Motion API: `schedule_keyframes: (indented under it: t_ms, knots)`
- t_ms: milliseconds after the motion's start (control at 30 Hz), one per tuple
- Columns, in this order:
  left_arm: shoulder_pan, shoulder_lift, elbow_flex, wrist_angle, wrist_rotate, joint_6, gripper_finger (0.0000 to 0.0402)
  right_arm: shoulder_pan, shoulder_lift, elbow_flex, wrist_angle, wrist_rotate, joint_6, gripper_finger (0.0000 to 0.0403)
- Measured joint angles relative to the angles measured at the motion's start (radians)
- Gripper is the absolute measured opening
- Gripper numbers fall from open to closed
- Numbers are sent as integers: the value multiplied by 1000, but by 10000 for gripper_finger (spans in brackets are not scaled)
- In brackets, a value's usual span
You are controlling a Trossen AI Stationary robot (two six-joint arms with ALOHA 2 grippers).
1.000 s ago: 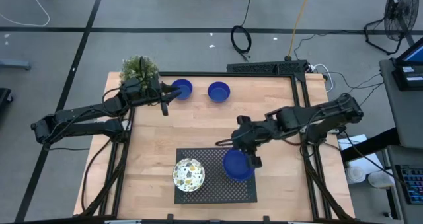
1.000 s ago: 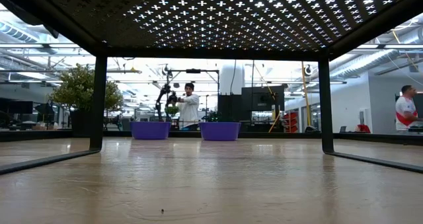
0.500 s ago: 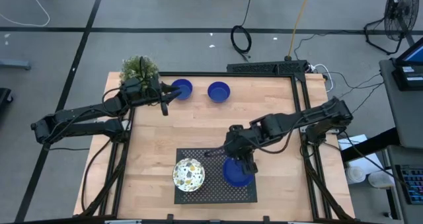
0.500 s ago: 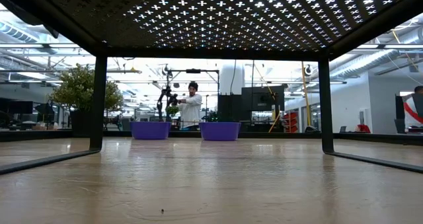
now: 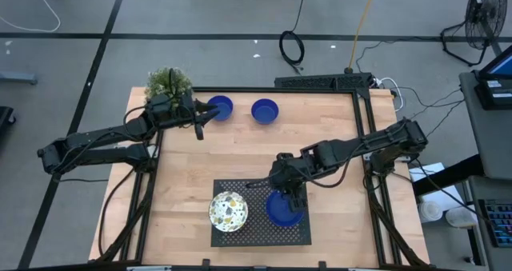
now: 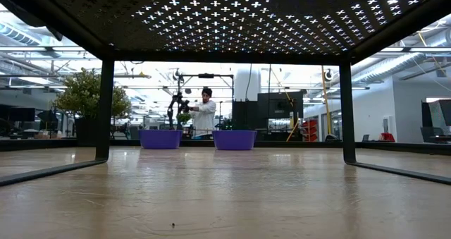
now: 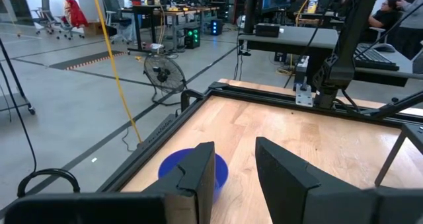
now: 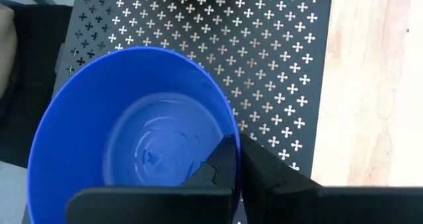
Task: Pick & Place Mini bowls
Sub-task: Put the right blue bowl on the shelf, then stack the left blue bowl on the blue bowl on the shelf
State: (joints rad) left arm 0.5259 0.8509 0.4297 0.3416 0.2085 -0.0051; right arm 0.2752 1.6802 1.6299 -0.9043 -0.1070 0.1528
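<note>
My right gripper [image 5: 288, 196] [image 8: 236, 150] is shut on a glossy blue mini bowl [image 5: 281, 210] [image 8: 132, 138] over the black perforated tray [image 5: 256, 189]. A white bowl with green-yellow speckles [image 5: 229, 211] sits on the tray's left half. Two more blue bowls [image 5: 221, 107] [image 5: 265, 109] stand on the wood near the table's far edge, also seen in the low view [image 6: 160, 138] [image 6: 235, 139]. My left gripper [image 5: 206, 111] [image 7: 234, 151] is open beside the left one of these; one blue bowl [image 7: 221, 171] shows just past a finger. My right gripper pinches the blue bowl's rim [image 8: 228, 121] on its far-right side, one finger [image 8: 221, 159] inside the bowl and one [image 8: 268, 174] outside. The fingers come from above, slanting in from the table's right. The bowl is upright; whether its base rests on the tray I cannot tell.
The tray is a raised stand on legs [image 6: 104, 108]; the low view looks under it. A leafy potted plant [image 5: 169, 82] stands at the table's far left corner by my left arm. A black frame [image 5: 324, 81] edges the far side. A person [image 6: 204, 113] stands in the room beyond.
My right gripper has carried the blue bowl a little toward the table's left and near edges and down, lower over the tray, keeping its hold.
</note>
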Motion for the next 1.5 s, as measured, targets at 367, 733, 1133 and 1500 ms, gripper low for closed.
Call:
schedule_keyframes:
  t_ms: [367,733,1133,1500]
  knots:
    - [0,0,0,0,0,0,113,-1,0,-34,13,1,-10,0]
    - [0,0,0,0,0,0,113,-2,-2,-79,66,2,-17,21]
    - [0,0,0,0,0,0,113,-2,-1,-79,66,5,-16,45]
    - [0,0,0,0,0,0,113,-2,-1,-79,66,38,-3,47]
